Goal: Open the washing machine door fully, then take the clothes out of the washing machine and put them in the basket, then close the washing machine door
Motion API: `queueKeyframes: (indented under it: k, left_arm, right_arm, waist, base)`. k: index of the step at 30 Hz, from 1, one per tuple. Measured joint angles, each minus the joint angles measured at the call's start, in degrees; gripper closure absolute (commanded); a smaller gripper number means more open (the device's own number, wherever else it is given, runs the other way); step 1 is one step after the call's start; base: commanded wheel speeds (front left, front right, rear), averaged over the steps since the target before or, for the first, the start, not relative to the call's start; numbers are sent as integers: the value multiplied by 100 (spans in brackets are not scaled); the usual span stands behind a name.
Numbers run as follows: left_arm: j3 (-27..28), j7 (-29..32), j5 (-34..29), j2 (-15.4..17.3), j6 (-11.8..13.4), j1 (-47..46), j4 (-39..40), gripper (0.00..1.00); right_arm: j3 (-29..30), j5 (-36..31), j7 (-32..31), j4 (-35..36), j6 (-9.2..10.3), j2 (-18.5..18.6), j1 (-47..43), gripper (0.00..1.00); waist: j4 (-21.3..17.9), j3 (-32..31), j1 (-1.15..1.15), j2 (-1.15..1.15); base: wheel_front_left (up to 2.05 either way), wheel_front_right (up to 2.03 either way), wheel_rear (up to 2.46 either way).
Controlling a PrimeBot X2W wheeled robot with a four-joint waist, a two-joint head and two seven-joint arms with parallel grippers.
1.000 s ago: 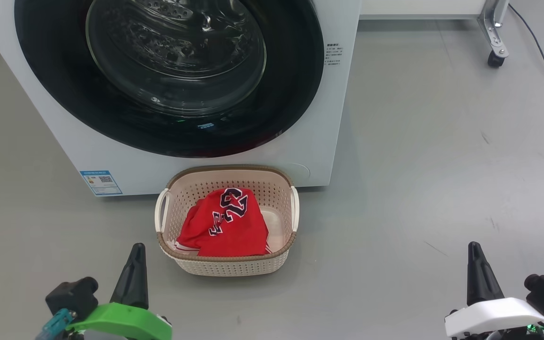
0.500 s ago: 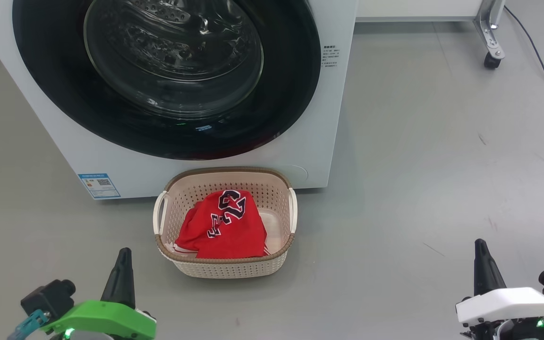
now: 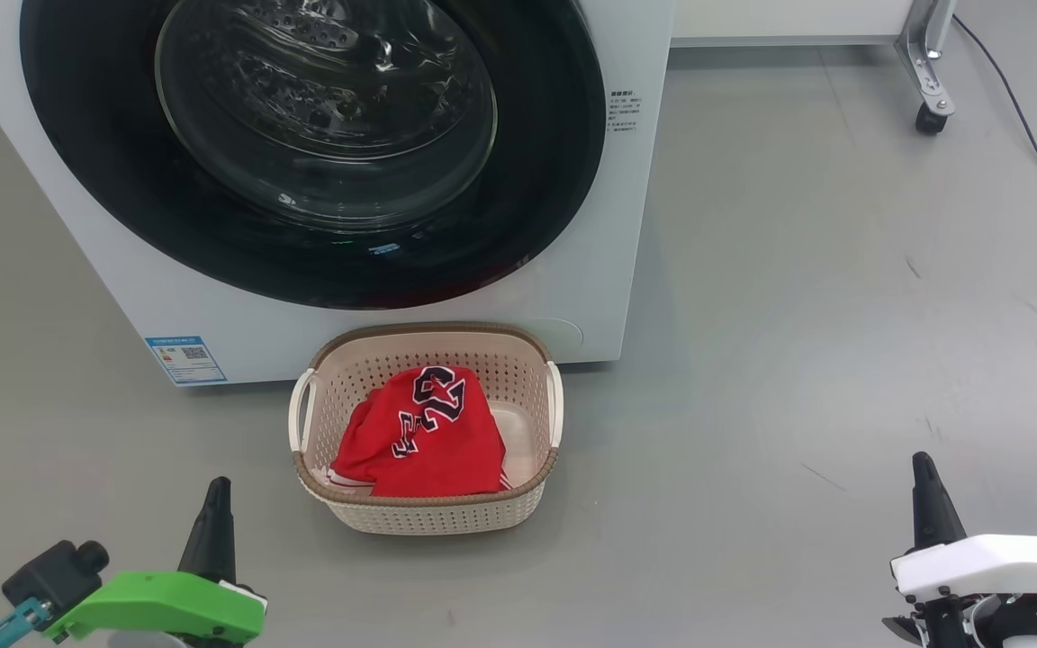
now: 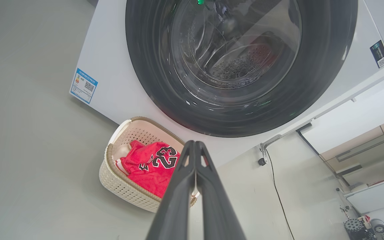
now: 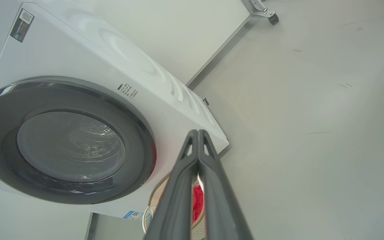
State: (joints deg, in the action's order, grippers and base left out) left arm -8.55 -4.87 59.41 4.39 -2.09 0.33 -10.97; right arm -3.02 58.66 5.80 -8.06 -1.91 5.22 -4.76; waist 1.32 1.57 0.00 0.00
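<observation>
- Step in hand: judging by how things lie, the last one, closing the door, looks done. The washing machine door (image 3: 325,117) sits flush in the white front of the washing machine (image 3: 595,297), with no gap visible around its black rim in the right wrist view.
- The clothes (image 3: 424,436) lie in the basket (image 3: 428,520), a crumpled red heap with a dark, white-edged "23" facing up. They fill its left and middle, and the right end of the basket's bottom is bare.
- The basket stands on the floor (image 3: 798,315) just in front of the foot of the machine, under the lower edge of the door. Whether its far rim touches the machine I cannot tell.
- The left gripper (image 3: 217,490) is closed on nothing, fingers pressed together, low and left of the basket's near left corner.
- The right gripper (image 3: 924,468) is likewise closed and empty, well apart from the basket on its right.
- The door's glass is clear and bulging, and the holed steel drum shows behind it. In the left wrist view there is a faint reddish tinge behind the glass; I cannot tell whether it is a reflection or a garment left inside.
- Next move, as I judge it: little is called for beyond making sure the door has latched. If that tinge is cloth, the door would need opening again.
</observation>
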Motion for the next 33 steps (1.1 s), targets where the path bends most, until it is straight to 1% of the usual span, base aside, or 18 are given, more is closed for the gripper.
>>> queueKeyframes:
  k: [3, 4, 9, 15, 19, 22, 33]
  left_arm:
    - [75, 40, 203, 1, -23, -9, -29, 100]
    - [105, 79, 371, 1, -30, -14, -48, 100]
    - [185, 154, 734, 2, -80, -46, -94, 100]
    - [305, 264, 1157, 3, -133, -71, -142, 100]
    - [375, 341, 1463, 3, -182, -97, -166, 100]
    - [450, 386, 1684, 3, -220, -147, -181, 100]
    - [653, 559, 2503, 3, -325, -160, -297, 100]
  right_arm:
    - [34, 240, -52, -43, -5, 2, 51, 100]
    - [55, 390, -57, -64, -45, 3, 94, 100]
    - [110, 773, -172, -142, -65, 7, 140, 100]
    - [183, 1239, -258, -213, -151, 8, 247, 100]
    - [232, 1548, -314, -277, -160, 8, 309, 100]
    - [263, 1771, -375, -311, -215, 9, 347, 100]
    - [396, 2619, -558, -471, -310, 10, 493, 100]
  waist:
    - [-9, -9, 0, 0]
    - [-14, -14, 0, 0]
    - [-28, -29, 0, 0]
    - [-44, -46, 0, 0]
    - [-55, -58, 0, 0]
    - [-64, -66, 0, 0]
    - [-94, -98, 0, 0]
  base:
    - [0, 0, 0]
    - [0, 0, 0]
    - [0, 0, 0]
    - [0, 0, 0]
    - [0, 0, 0]
    - [0, 0, 0]
    - [0, 0, 0]
